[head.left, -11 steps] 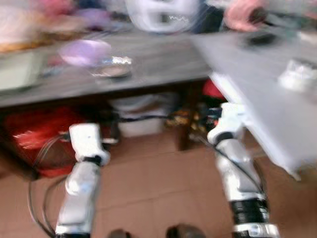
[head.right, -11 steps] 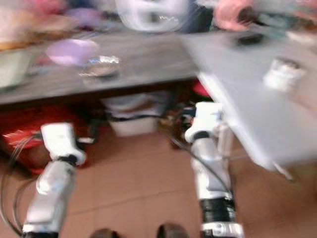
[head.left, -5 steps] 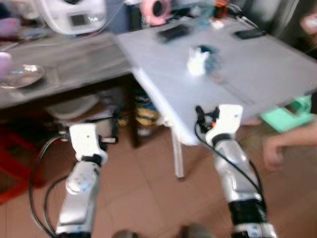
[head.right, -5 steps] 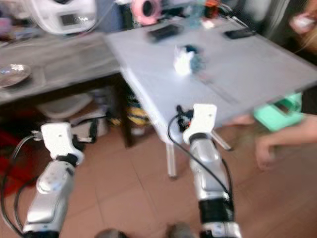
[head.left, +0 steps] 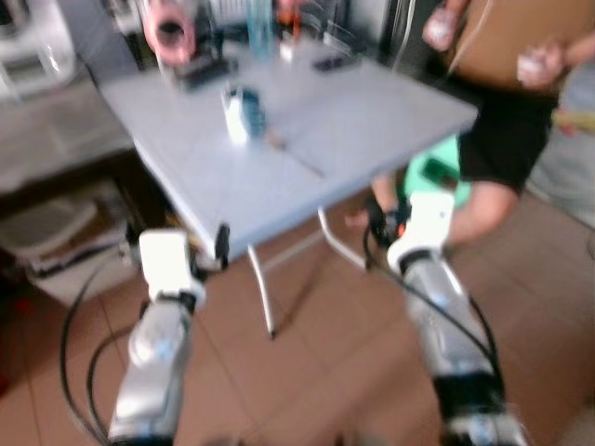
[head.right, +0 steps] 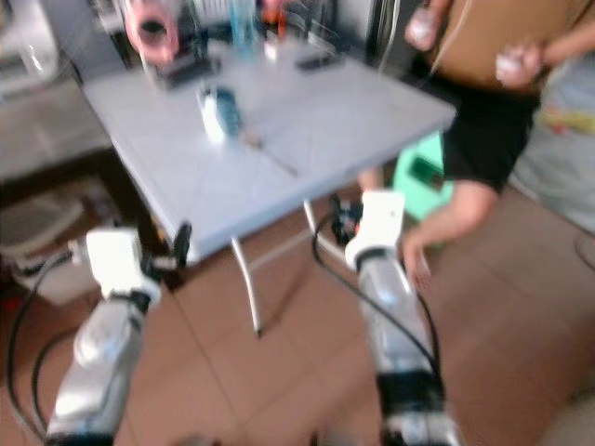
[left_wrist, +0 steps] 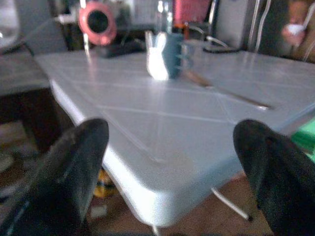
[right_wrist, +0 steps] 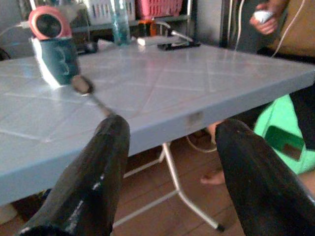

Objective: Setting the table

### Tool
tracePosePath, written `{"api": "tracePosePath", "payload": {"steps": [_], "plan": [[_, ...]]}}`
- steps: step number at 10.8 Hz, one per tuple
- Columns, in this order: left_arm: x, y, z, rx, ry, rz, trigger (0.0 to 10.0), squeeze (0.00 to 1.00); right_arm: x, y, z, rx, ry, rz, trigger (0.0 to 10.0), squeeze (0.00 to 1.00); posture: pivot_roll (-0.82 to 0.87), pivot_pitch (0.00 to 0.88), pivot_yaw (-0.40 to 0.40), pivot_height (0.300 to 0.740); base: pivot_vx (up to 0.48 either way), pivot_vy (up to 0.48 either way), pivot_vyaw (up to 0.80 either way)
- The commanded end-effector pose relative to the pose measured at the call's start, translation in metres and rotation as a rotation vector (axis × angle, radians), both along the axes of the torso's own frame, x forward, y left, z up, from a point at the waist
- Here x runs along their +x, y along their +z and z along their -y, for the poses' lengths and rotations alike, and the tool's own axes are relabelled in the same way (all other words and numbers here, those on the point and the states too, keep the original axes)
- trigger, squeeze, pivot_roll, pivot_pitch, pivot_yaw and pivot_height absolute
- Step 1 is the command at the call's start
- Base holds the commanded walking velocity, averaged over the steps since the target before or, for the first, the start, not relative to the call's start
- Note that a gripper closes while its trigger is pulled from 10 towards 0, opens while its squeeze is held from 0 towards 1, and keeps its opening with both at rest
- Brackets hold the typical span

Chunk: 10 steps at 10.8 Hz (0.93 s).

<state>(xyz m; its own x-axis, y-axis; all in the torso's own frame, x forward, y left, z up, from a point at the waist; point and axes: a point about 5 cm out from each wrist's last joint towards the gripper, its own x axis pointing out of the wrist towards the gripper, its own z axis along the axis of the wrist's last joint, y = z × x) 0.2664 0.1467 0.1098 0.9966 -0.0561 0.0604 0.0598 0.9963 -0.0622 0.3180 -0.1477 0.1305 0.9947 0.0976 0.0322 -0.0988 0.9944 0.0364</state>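
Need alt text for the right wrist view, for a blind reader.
Two open black fingers frame the edge of a grey folding table. On it lie a spoon, a dark mug and a pink round object. A person sits beyond, on a green stool.

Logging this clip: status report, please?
Left gripper and right gripper open, empty, level with the grey plastic folding table. Dark blue mug and spoon lie on it. Person sits beside the table's right corner.
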Motion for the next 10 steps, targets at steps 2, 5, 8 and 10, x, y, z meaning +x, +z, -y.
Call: {"api": "tracePosePath", "payload": {"steps": [2, 5, 8, 10], "plan": [[0.0008, 0.0010, -0.0041, -0.008, 0.022, 0.003, 10.0, 0.00, 0.0017, 0.0020, -0.0013, 0.032, -0.008, 0.006, 10.0, 0.00, -0.01, 0.072, 0.043, 0.740, 0.000, 0.000, 0.00], [0.0004, 0.0022, -0.0040, 0.012, 0.015, 0.010, 10.0, 0.00, 0.0008, 0.0040, -0.0038, -0.001, 0.023, 0.027, 10.0, 0.00, 0.00, 0.076, 0.045, 0.740, 0.000, 0.000, 0.27], [-0.0001, 0.0029, -0.0031, 0.014, -0.008, 0.017, 10.0, 0.00, 0.0013, 0.0044, -0.0045, 0.008, 0.019, 0.029, 10.0, 0.00, 0.00, 0.077, 0.047, 0.740, 0.304, 0.000, 0.80], [-0.0002, 0.0040, 0.0000, 0.005, -0.025, 0.024, 10.0, 0.00, 0.0016, 0.0043, -0.0049, 0.018, 0.020, 0.029, 10.0, 0.00, 0.00, 0.077, 0.048, 0.740, 0.472, 0.000, 0.36]]}}
